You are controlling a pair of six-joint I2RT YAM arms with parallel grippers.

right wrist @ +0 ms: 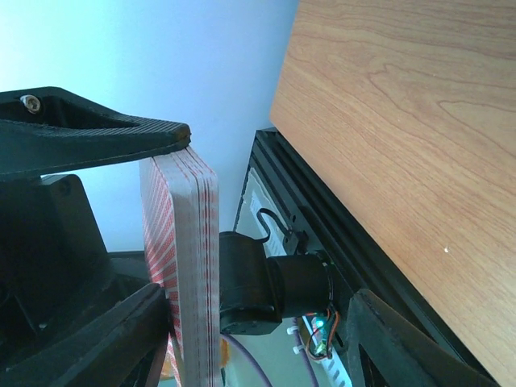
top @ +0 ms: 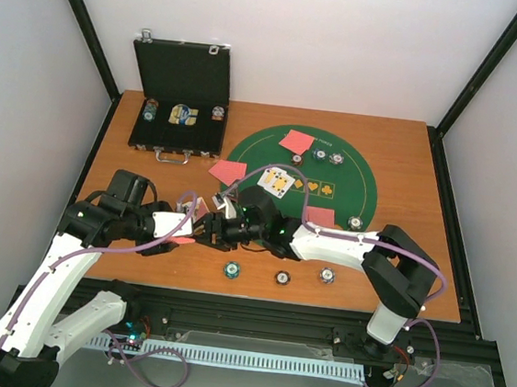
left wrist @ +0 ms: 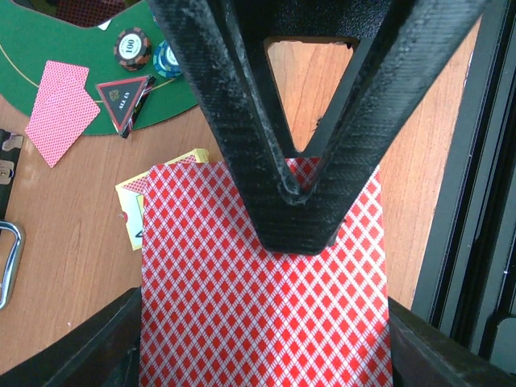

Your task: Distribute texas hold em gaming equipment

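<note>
Our left wrist view shows the left gripper (left wrist: 297, 193) clamped on the deck of red-backed cards (left wrist: 266, 306), low in frame. Only the right wrist view shows the deck edge-on, with the right gripper (right wrist: 169, 218) straddling it, grip unclear. Overhead, both arms bend inward and meet at lower left.

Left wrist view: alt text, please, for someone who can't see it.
The left gripper is shut on a red-backed deck over the table. Beyond, at the green mat edge, lie two cards, a triangle marker and two chips.

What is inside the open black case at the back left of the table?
In the case, a left chip stack and a right chip stack flank a blue-and-yellow item, too small to identify. Anything beneath them is covered.
</note>
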